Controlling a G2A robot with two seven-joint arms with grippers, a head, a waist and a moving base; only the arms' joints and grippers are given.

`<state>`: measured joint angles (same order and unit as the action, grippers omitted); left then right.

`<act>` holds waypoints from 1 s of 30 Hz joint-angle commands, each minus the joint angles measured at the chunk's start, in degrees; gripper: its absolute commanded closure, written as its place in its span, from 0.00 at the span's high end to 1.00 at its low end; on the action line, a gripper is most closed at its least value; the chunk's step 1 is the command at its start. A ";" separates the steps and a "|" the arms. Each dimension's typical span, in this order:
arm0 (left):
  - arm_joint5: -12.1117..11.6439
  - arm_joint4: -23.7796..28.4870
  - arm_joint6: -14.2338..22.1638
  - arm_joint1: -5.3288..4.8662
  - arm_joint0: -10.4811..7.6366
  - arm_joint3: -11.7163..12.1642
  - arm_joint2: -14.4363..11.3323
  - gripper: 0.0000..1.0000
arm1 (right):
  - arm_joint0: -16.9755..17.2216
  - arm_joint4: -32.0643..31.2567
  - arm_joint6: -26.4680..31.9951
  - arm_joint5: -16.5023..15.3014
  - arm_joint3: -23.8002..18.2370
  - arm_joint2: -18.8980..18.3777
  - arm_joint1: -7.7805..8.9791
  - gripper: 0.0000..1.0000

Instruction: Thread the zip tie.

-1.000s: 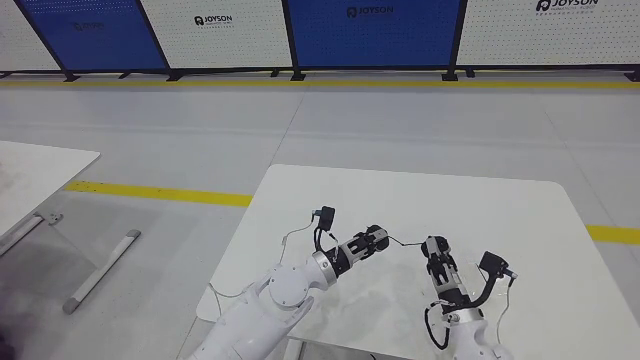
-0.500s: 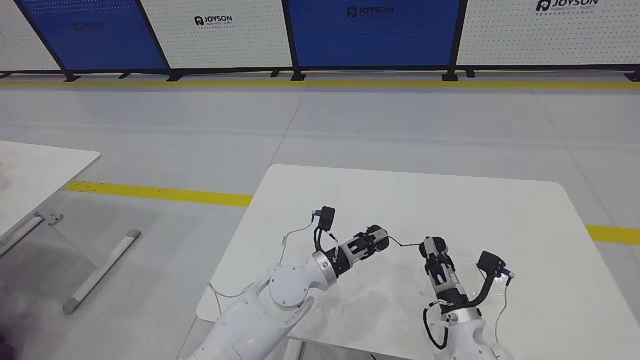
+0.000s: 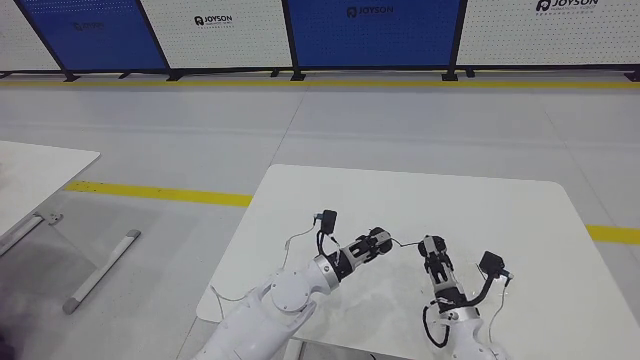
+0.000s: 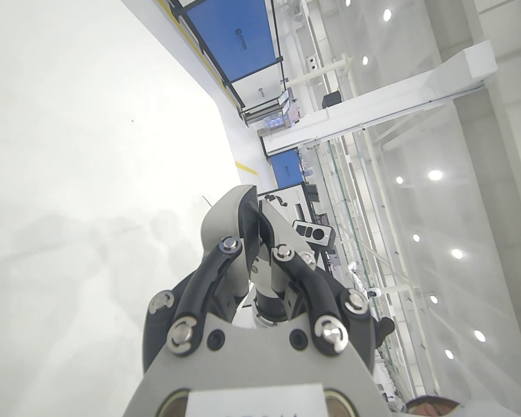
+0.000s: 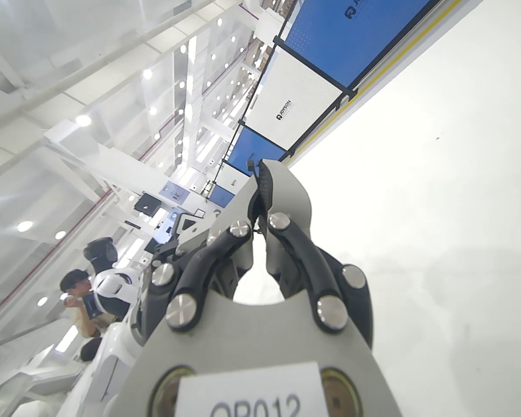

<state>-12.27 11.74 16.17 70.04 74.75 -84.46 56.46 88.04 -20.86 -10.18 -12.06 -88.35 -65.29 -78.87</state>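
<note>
Hair-thin zip tie (image 3: pixel 405 244), hard to read
Ends vanish inside left end effector (image 3: pixel 384 236) and right end effector (image 3: pixel 429 248).

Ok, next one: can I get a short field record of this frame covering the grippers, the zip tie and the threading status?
left gripper: shut on one end of the zip tie
right gripper: shut on the other end
zip tie: thin, black, spanning the gap between the two grippers
table: white, beneath both arms
threading status: too small to tell

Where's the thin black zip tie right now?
In the top view, the thin black zip tie spans the gap between the left gripper and right gripper, over the white table, on the robot's side.
</note>
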 commanded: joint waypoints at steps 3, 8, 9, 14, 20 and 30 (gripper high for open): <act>-0.92 0.55 -0.32 0.08 -0.04 0.33 0.17 0.00 | -0.89 0.41 -1.58 -0.47 1.75 1.09 -0.44 0.00; -1.33 1.30 -0.59 0.11 -0.01 0.25 0.63 0.00 | -1.28 0.63 -1.61 0.17 2.70 1.84 -0.73 0.00; -1.34 1.26 -0.55 0.12 -0.03 0.25 0.63 0.00 | -1.28 0.63 -1.61 0.17 2.70 1.84 -0.73 0.00; -1.20 0.97 -0.31 0.11 -0.09 0.32 0.59 0.00 | -1.28 0.63 -1.61 0.17 2.70 1.84 -0.73 0.00; -1.20 0.97 -0.31 0.11 -0.09 0.32 0.59 0.00 | -1.26 0.76 -1.64 0.19 2.67 1.80 -0.74 0.00; -0.53 6.49 2.02 0.14 0.60 -1.29 1.57 0.00 | -1.85 4.17 -2.47 -1.78 4.01 1.85 -1.33 0.00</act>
<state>-12.76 18.35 18.34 70.20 75.28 -85.67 57.86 86.21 -16.51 -12.52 -13.92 -84.40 -63.46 -80.17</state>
